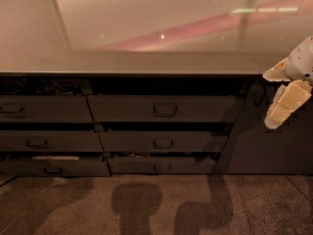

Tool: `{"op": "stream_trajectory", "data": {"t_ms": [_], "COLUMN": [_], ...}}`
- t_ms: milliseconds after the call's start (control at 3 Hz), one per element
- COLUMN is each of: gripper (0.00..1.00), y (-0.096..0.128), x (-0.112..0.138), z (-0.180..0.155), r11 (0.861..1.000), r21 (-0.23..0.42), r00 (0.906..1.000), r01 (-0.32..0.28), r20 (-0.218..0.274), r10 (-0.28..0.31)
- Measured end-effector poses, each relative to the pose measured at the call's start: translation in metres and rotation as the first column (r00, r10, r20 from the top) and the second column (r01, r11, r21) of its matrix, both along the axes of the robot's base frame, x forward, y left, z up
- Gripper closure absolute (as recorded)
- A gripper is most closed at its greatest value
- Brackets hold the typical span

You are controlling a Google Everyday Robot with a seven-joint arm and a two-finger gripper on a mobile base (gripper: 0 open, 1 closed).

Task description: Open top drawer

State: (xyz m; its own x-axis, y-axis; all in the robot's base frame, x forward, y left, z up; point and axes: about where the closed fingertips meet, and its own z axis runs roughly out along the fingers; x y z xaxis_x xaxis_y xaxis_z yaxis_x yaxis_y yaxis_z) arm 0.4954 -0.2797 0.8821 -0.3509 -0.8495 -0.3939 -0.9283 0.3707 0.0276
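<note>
The top drawer (164,108) is the wide dark grey front in the middle column, right under the countertop, with a small loop handle (165,109) at its centre. A dark gap shows above it. My gripper (282,106) hangs at the right edge of the view, pale yellow fingers pointing down, in front of the plain dark panel. It is well to the right of the drawer's handle and touches nothing.
Two narrower drawer fronts (163,142) sit below the top drawer, and a left column of drawers (44,109) stands beside it. A glossy countertop (146,28) spans above. The plain panel (269,141) is at the right. Speckled floor (156,204) lies below with shadows.
</note>
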Motion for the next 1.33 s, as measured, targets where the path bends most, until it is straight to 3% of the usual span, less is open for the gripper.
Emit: {"op": "stream_trajectory", "data": {"t_ms": [333,667,1000,1333], "gripper": [0.0,0.0,0.0,0.0], "y": [-0.009,-0.019,-0.005,0.014], "x": [0.01,0.0,-0.027,-0.043], "z": [-0.013,-0.008,0.019,0.008], "r11": [0.999,0.999,0.969,0.934], "r21": [0.036,-0.036,-0.225,-0.336], "r00": [0.9996,0.9958,0.9511,0.9094], "r01": [0.013,-0.032,-0.101,-0.119], "r20": [-0.026,0.084,0.264,0.34], "r10": [-0.012,0.035,0.16,0.239]}}
